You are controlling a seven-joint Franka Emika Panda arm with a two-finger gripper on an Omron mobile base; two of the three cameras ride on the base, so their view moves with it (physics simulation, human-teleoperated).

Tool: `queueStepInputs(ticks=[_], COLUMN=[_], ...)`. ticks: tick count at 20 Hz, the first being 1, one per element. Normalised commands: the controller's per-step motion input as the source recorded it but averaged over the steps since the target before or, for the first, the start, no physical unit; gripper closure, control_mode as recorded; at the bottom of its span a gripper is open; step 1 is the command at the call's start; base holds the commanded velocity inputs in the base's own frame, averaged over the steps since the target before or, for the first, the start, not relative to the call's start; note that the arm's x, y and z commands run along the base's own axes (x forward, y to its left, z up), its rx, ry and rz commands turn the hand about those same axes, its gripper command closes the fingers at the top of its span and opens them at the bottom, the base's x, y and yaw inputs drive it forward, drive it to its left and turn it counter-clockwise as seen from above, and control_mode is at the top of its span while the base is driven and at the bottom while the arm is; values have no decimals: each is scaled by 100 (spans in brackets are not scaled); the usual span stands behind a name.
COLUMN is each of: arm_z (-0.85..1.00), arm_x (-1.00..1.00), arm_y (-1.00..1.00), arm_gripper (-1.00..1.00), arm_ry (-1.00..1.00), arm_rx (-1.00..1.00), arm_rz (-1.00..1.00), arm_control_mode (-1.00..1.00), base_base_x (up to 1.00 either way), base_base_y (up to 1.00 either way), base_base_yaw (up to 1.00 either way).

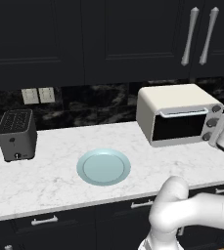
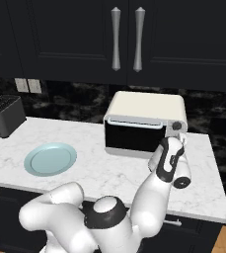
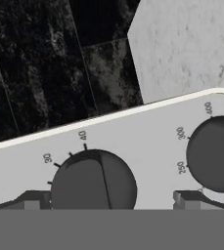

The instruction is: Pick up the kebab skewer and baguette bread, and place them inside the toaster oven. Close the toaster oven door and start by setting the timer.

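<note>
Oven: we see the toaster oven [image 1: 174, 114] on the worktop [image 1: 50, 180] against the dark backsplash, right of the plate; its door [image 2: 134, 134] is shut, silver handle along the top edge.
Left base view: we get the slot toaster [image 1: 16, 134] at far left, the empty pale blue plate [image 1: 103, 166] mid-worktop, and the oven's knob column with the robot's wrist just beside it at the right edge.
Right base view: we see the arm bent up in front of the oven's right end, the hand pointing at the knob panel [image 2: 176, 127].
Hand view: we read the panel close up: a dark knob [image 3: 93, 183] ringed by marks 30 and 40, and a second knob [image 3: 213, 154] ringed by 250, 300, 400.
Claw: released, claw [image 3: 111, 200] with jaws spread wide, one fingertip [image 3: 30, 199] on either side of the first knob; nothing gripped.
Knob vs claw: we place the first knob between the tips; contact we cannot tell.
</note>
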Motion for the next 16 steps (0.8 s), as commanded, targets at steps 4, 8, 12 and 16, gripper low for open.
queueStepInputs(ticks=[4, 8, 12, 16], arm_z=[-1, 0, 0, 0], arm_x=[0, 0, 0, 5], arm_y=[-1, 0, 0, 0], arm_gripper=[-100, -100, -100, -100], arm_ry=[-4, -6, -5, 0], arm_rx=[0, -2, -4, -6], arm_rz=[-3, -3, -3, -3], arm_control_mode=[-100, -100, -100, -100], base_base_x=[0, 0, 0, 0], base_base_y=[0, 0, 0, 0], base_base_yaw=[0, 0, 0, 0])
